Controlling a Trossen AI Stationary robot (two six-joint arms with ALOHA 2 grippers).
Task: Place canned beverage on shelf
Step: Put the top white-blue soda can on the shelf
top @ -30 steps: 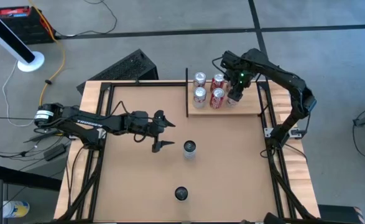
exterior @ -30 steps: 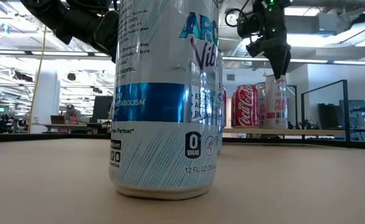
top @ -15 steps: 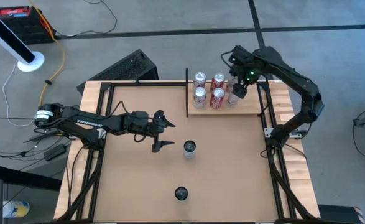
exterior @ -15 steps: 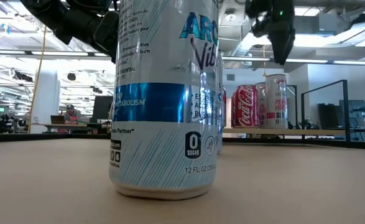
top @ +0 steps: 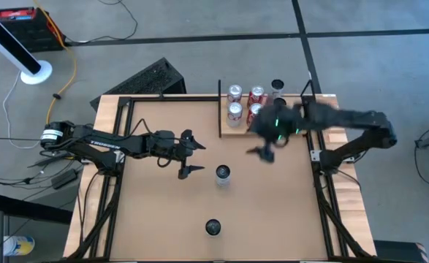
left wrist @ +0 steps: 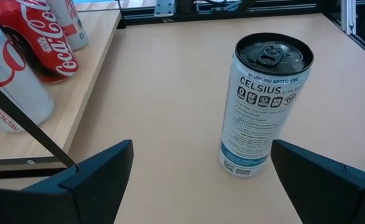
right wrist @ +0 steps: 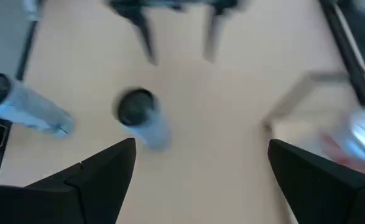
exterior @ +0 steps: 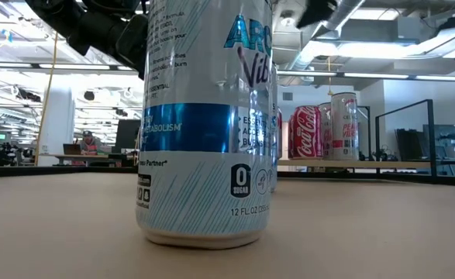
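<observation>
Six cans (top: 256, 96) stand on the shelf (top: 232, 129), two cans (top: 223, 173) on the table.

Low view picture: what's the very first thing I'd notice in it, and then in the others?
A huge blue-and-white can stands right in front of the low camera, filling the middle of that picture. Behind it, red and silver cans stand bunched on the small wooden shelf at the table's far right. From above, the right gripper hangs open over the table just in front of the shelf, while the left gripper waits open beside another can mid-table.
</observation>
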